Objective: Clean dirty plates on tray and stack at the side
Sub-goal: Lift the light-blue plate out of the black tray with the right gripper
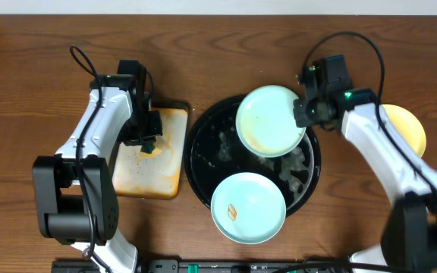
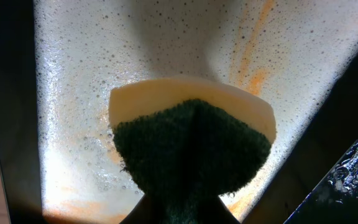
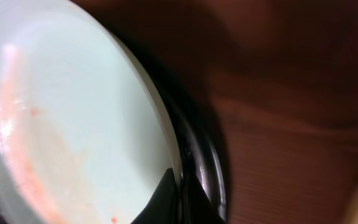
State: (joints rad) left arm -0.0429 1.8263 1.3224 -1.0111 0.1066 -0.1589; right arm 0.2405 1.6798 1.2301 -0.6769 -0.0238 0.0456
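The round black tray [image 1: 197, 155] sits mid-table. One pale mint plate [image 1: 268, 120] is over its far part, and my right gripper [image 1: 304, 114] is shut on that plate's right rim. In the right wrist view the plate [image 3: 73, 112] shows faint orange streaks, with its edge pinched in my right gripper [image 3: 180, 199]. A second mint plate [image 1: 247, 207] with a small orange smear lies on the tray's near edge. The yellow plate [image 1: 410, 127] rests on the table at the right, partly behind my right arm. My left gripper [image 1: 150, 145] is shut on a sponge [image 2: 191, 146], yellow with a green scouring side.
Under the sponge lies a rectangular cream tray [image 1: 144, 178], foamy and stained orange [image 2: 92, 74], just left of the black tray. The black tray's floor is wet with suds [image 1: 298, 171]. Its rim [image 3: 211, 168] runs right beside my right fingers.
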